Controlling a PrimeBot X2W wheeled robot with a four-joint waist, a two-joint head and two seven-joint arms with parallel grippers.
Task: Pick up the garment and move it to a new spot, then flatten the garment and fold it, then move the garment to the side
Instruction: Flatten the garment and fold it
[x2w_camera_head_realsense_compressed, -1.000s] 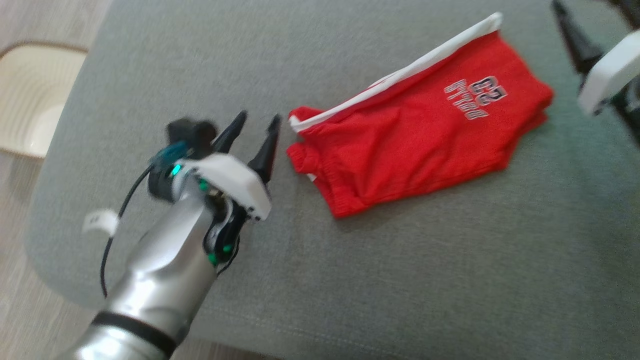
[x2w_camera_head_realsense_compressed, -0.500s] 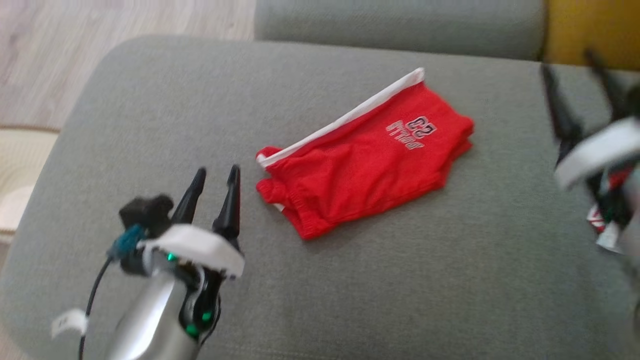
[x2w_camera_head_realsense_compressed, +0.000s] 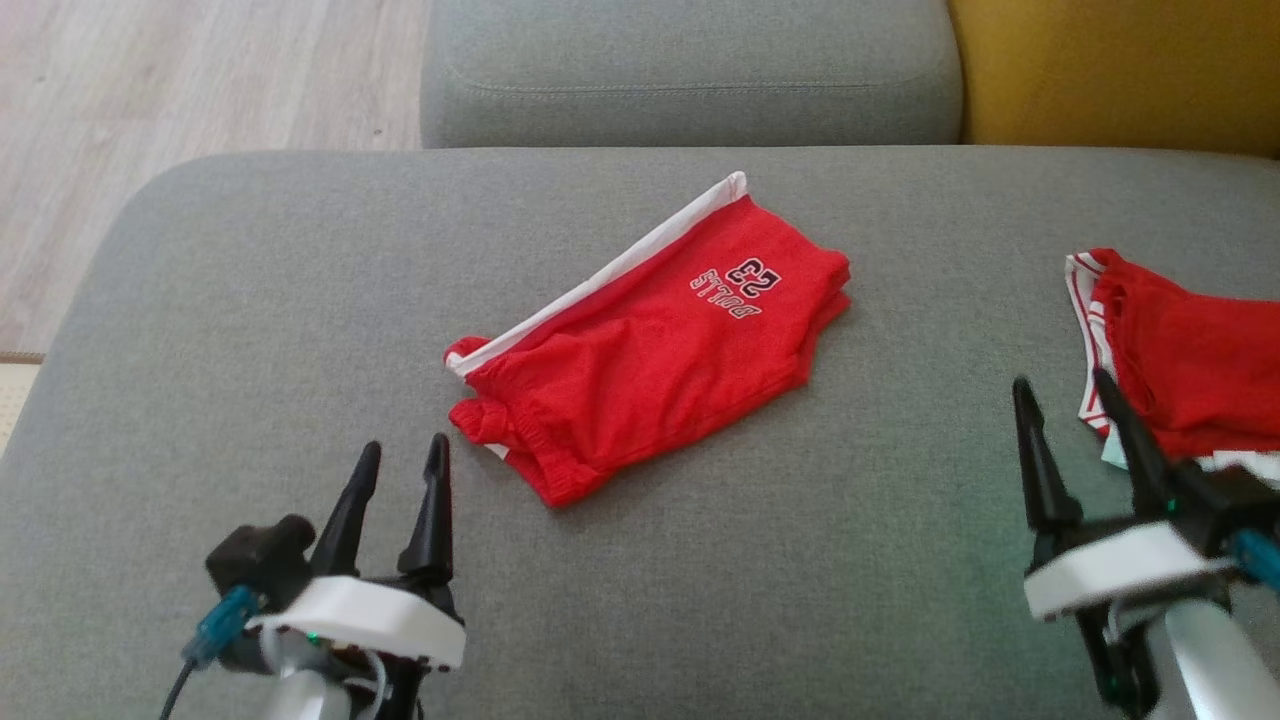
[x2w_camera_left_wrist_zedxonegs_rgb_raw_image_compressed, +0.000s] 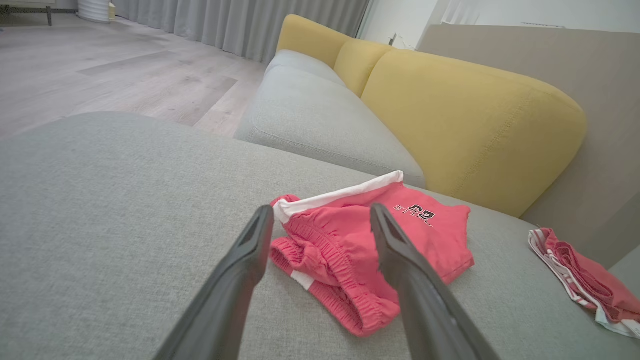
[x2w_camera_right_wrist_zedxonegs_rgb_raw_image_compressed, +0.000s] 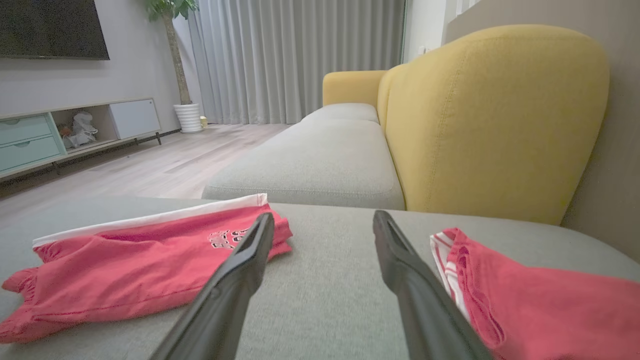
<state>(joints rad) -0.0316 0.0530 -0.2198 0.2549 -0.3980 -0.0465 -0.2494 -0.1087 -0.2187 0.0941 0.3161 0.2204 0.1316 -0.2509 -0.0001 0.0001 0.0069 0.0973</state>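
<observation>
A pair of red fabric shorts (x2w_camera_head_realsense_compressed: 650, 340) lies folded in the middle of the wide grey upholstered seat cushion (x2w_camera_head_realsense_compressed: 250, 300), flat and set on a diagonal. The gathered elastic waistband points to the near left and the leg hems point to the far right. A white stripe runs along the far-left edge from waistband to hem. Near the hem end, a dark-and-white print reads "BULLS 23", upside down in the head view. The layers rest one on another, with the lower layer peeking out at the hem and at the waistband. The cloth is mostly smooth, with soft creases near the waistband.

The left gripper (x2w_camera_head_realsense_compressed: 404, 442) hovers at the near left over the cushion. Its two dark fingers point toward the far side, spread apart with nothing between them. The tips stand just short of the waistband, to its near left and clear of it. The right gripper (x2w_camera_head_realsense_compressed: 1060, 380) is at the near right, with its fingers likewise pointing far, parted and empty. Near its right finger lies a second red garment with white striped trim (x2w_camera_head_realsense_compressed: 1190, 350), folded at the right edge of the cushion and well apart from the shorts. Beyond the seat are another grey cushion (x2w_camera_head_realsense_compressed: 690, 70) and a yellow backrest (x2w_camera_head_realsense_compressed: 1110, 70). A pale wood floor (x2w_camera_head_realsense_compressed: 200, 80) lies to the far left.
</observation>
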